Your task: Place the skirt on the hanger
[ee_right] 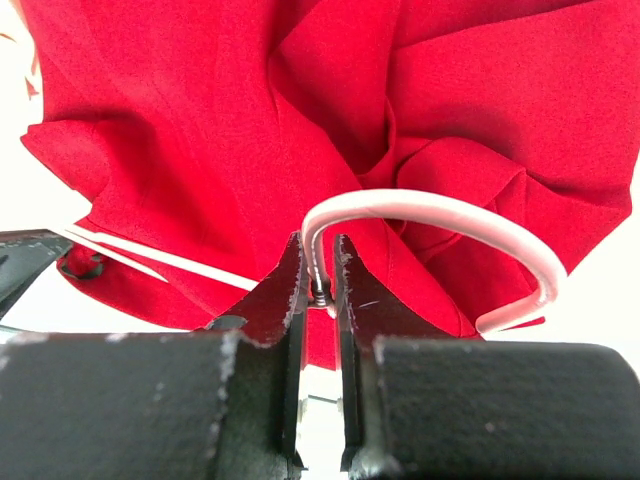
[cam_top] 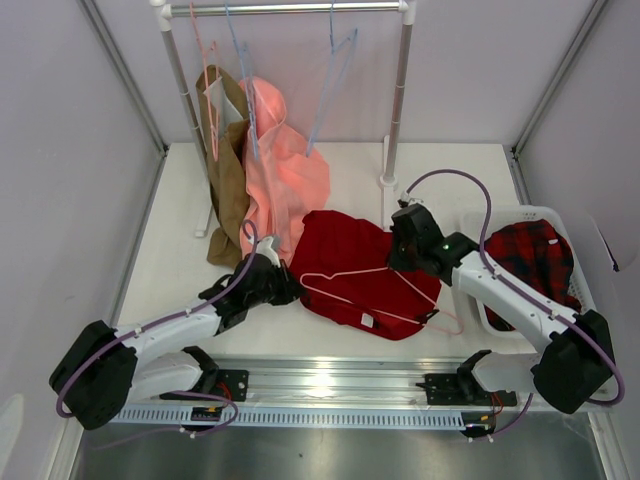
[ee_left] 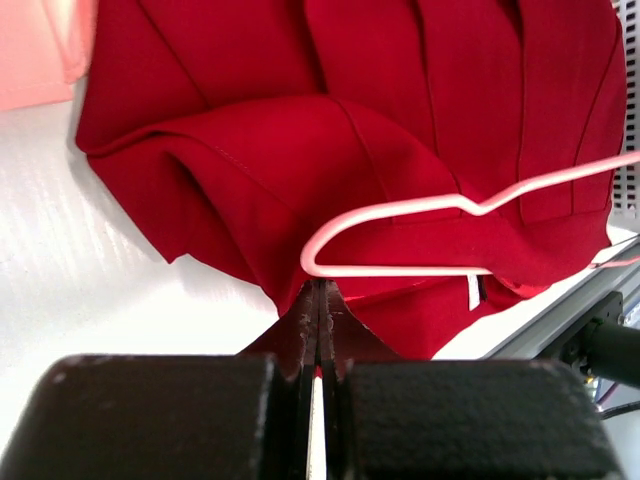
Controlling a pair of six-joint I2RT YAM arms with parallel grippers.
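The skirt, soft and limp, is spread on the counter just ahead of the left gripper, which is closed on its near edge. The hanger, a thin, stiff and probably slippery wire, is clamped in the right gripper. The cloth is best held by its edges.

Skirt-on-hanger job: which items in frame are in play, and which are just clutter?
In play: skirt; hanger; left gripper pinching the skirt's edge; right gripper clamped on the hanger's hook.

Lying about: salmon-pink garment, brown garment and light blue hanger at the rail; plaid cloth in the white basket.
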